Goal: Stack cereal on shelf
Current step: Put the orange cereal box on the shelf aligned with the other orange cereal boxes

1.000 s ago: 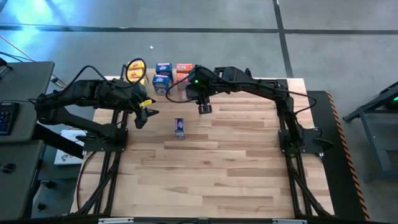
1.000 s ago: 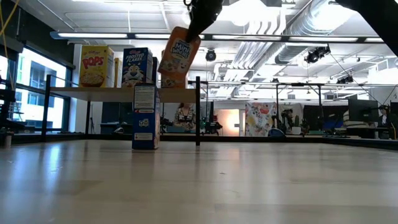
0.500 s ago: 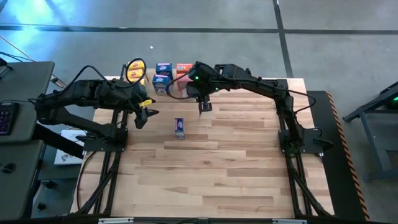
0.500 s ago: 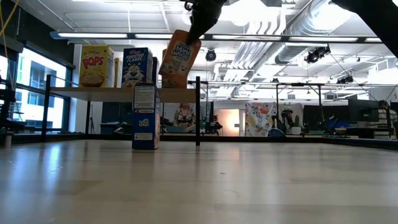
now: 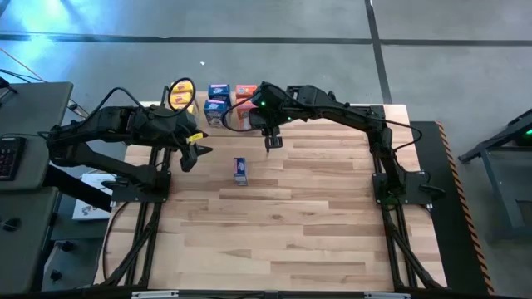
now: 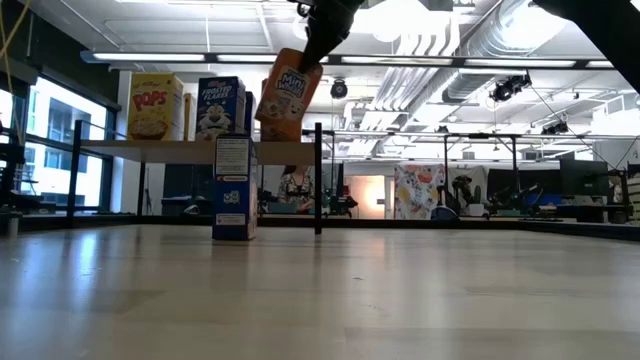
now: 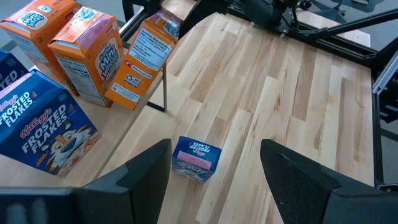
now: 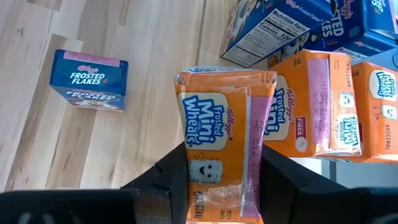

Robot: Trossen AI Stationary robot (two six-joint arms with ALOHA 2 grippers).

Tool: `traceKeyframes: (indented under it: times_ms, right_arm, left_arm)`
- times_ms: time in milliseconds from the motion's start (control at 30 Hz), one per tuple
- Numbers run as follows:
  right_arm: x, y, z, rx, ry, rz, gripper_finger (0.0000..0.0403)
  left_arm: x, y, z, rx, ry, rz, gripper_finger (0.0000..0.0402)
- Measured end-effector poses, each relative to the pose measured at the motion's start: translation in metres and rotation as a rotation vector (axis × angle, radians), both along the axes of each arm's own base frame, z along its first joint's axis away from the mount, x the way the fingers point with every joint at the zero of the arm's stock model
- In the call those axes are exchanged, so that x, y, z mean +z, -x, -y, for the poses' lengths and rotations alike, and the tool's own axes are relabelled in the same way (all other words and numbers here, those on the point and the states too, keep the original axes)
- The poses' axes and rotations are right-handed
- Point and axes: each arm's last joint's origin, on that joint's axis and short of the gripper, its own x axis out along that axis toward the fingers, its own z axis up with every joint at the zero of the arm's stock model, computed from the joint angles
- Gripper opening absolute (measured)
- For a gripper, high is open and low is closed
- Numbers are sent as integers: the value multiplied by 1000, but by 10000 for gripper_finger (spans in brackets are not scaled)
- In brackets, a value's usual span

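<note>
Left gripper (image 5: 189, 155) hangs over the table's left edge, in front of the shelf (image 6: 150, 150), fingers spread and empty. On the shelf's left end stands a yellow Corn Pops box (image 6: 154, 106); to its right, blue Frosted Flakes boxes (image 6: 221, 107); two orange Mini-Wheats boxes (image 7: 68, 37) stand on the right portion. On the wooden tabletop (image 5: 291, 224), in front of the shelf, one blue Frosted Flakes box (image 5: 240, 170) stands upright, apart from both grippers. Right gripper (image 8: 214, 186) is above the shelf's right end, fingers pinching a third orange Frosted Mini-Wheats box (image 8: 221, 149) by one end. In the low view this held box (image 6: 285, 90) hangs tilted, its lower end a little above the shelf plank beside the black corner post (image 6: 318, 180). It does not touch the plank.
</note>
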Motion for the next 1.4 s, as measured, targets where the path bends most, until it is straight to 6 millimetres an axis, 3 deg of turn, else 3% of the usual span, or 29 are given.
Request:
traceKeyframes:
  times_ms: [867,1200,1400]
  right_arm:
    - [-10,-2,2,-19,14,-25,135]
    - [-9,-4,3,-26,29,-11,190]
    - [-19,-10,6,-29,28,-23,197]
  left_arm:
    - [0,0,0,0,0,0,239]
    - [0,0,0,0,0,0,239]
    - [0,0,0,0,0,0,239]
